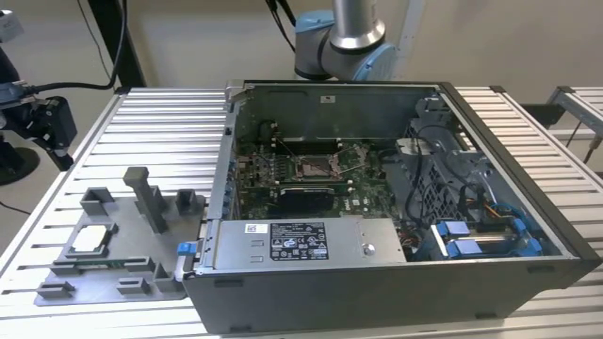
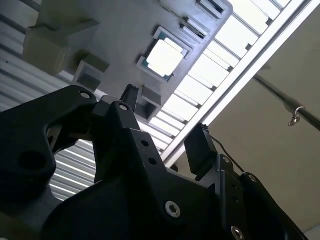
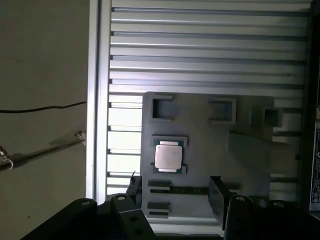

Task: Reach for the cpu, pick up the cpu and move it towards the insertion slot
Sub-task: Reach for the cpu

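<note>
Gripper [image 3: 175,192] jaws stand wide apart, empty — in the first wrist view it hovers over the cpu [image 3: 167,156], not touching. That chip lies flat on the grey fixture plate [image 1: 102,281] (exterior view: eight o'clock from the insertion slot [image 1: 315,167]), well apart.

Pale square cpu [image 1: 90,239] flat on grey fixture [image 1: 106,279], insertion slot [image 1: 314,168] inside case [image 1: 377,289]

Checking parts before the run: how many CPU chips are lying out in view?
1. The cpu lies flat in its nest on the grey fixture plate, at the exterior view's left of the computer case.
</note>
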You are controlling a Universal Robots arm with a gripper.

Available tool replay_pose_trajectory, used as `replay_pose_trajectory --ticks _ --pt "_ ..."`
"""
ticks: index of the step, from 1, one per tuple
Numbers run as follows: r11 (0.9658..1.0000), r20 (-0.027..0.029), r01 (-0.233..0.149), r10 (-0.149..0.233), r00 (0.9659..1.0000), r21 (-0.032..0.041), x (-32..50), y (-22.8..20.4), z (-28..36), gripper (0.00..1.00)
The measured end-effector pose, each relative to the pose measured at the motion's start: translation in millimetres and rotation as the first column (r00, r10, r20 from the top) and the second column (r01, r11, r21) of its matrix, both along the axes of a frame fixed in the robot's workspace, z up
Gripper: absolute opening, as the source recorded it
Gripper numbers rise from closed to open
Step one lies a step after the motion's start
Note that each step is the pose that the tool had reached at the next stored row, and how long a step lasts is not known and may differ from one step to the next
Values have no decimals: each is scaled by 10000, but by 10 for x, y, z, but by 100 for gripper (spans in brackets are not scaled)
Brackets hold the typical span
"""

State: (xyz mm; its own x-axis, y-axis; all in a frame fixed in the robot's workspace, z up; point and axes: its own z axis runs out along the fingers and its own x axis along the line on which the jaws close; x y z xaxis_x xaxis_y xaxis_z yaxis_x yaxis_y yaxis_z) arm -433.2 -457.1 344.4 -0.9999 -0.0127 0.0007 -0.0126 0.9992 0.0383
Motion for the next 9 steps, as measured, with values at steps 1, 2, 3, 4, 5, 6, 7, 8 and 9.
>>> replay_pose_trajectory --ticks 1,2,3,4,5,6,7,8,9 --pt "10000 0 0 0 10000 0 0 0 -6 100" --pt "10000 -1 0 0 10000 -1 0 0 -13 100" --pt "10000 0 0 0 10000 0 0 0 -20 100" --pt "10000 0 0 0 10000 0 0 0 -28 100" --pt "10000 -1 0 0 10000 -1 0 0 -34 100" --pt "10000 -1 0 0 10000 -1 0 0 -41 100" --pt "10000 -1 0 0 10000 0 0 0 -48 100" --pt "10000 0 0 0 10000 0 0 0 -57 100" --pt "10000 0 0 0 10000 0 0 0 -63 100"
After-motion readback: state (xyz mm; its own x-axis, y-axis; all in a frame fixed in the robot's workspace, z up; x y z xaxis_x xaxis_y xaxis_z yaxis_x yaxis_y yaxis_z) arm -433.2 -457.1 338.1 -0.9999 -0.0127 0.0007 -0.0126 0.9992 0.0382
